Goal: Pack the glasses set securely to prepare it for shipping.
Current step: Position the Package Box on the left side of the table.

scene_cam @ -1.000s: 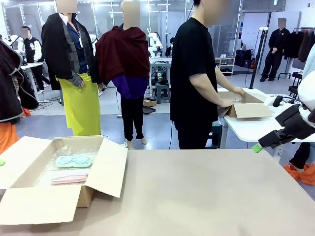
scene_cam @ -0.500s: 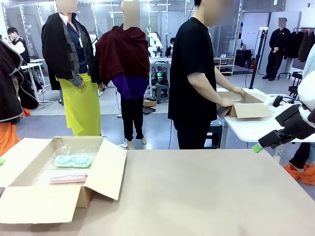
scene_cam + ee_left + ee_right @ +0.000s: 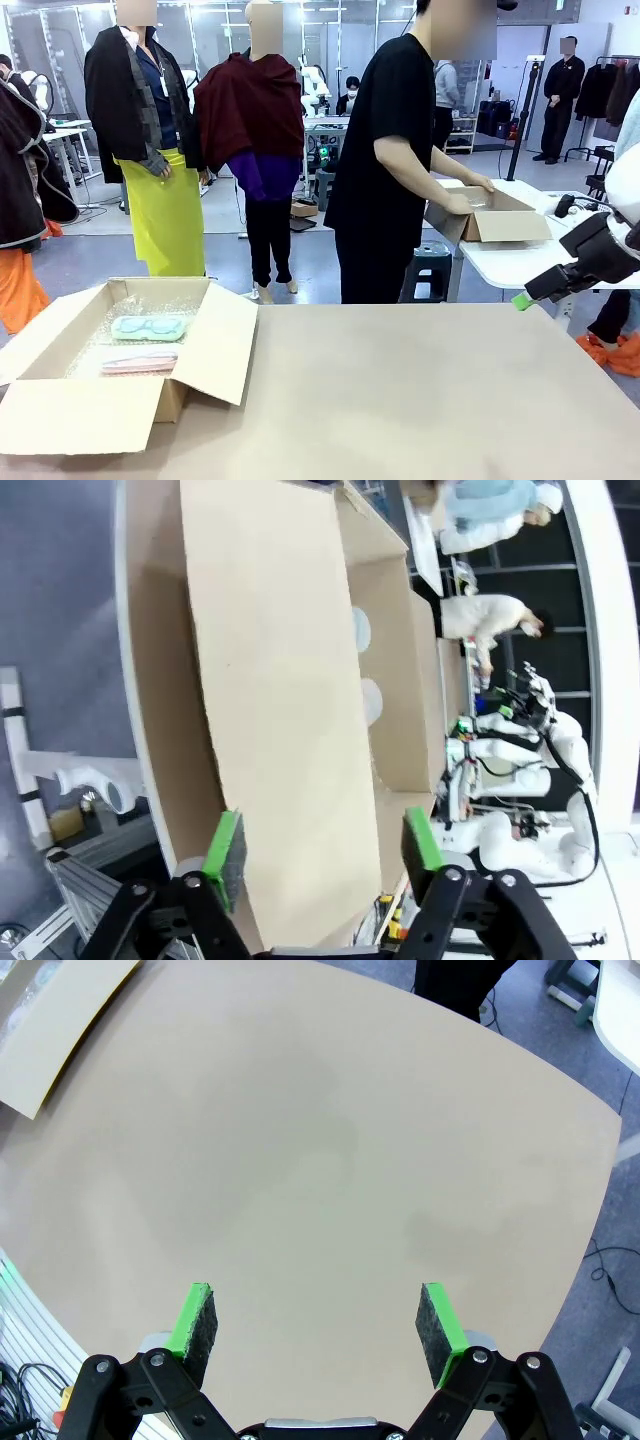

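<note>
Glasses set: two small rounded-rectangle cases, translucent, spectacles faintly visible inside.
Mint green case (image 3: pixel 150 327): lies flat in the open cardboard box (image 3: pixel 215 345), toward its far side; the dark outline of frames shows through the lid.
Pale pink case (image 3: pixel 141 361): lies flat just beside the mint one, on the nearer side of the box; the two are close, and whether they touch cannot be told.
Bubble wrap (image 3: pixel 170 305): clear, shiny, crinkled sheet lining the box floor under both cases.
Box material: plain brown corrugated card, matte, all four flaps folded outward; it sits at the bench's left end.
Bench (image 3: pixel 420 400): smooth, matte, tan top with a rounded edge, bare across its middle and right.
Left jaws (image 3: pixel 322 845): set wide apart, holding nothing; ribbed green pads on black fingers, with a broad tan card panel (image 3: pixel 280 680) lying beyond them.
Right jaws (image 3: pixel 318 1325): also spread wide and holding nothing, green pads over bare tan bench in the wrist view; in the front view the right gripper (image 3: pixel 524 299) hangs at the bench's right edge, well apart from the box.
Person (image 3: pixel 385 170): black T-shirt, standing beyond the bench, both hands on a second cardboard box (image 3: pixel 495 215) on a white table.
</note>
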`<state>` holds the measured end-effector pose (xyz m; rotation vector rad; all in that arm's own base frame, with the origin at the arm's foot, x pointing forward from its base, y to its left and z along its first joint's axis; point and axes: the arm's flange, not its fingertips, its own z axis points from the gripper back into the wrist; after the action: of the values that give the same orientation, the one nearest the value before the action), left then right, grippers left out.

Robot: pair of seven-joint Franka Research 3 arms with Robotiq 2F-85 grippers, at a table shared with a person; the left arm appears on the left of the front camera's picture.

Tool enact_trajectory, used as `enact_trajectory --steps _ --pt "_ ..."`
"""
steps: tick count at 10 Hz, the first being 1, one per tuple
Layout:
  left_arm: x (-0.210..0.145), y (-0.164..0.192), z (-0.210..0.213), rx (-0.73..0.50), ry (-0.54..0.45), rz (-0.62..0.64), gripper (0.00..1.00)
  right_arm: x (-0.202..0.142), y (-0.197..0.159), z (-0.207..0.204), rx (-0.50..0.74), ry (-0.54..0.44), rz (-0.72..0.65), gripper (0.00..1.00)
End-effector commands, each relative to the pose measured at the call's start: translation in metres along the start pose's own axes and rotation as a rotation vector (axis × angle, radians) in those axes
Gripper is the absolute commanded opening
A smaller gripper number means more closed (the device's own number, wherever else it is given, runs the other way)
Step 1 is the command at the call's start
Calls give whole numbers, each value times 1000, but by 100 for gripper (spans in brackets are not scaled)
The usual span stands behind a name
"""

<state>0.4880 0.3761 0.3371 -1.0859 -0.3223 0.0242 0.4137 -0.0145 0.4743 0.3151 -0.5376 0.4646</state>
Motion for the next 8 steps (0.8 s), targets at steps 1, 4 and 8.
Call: enact_trajectory --steps 1,4,8 --pt "-32 -44 10 103 -81 -67 95 0 2 0 -8 1 3 100" --pt "-60 -114 13 171 -122 -230 95 0 2 0 -8 1 3 100" --pt "-88 -172 -21 260 -110 -452 95 0 2 0 -8 1 3 100"
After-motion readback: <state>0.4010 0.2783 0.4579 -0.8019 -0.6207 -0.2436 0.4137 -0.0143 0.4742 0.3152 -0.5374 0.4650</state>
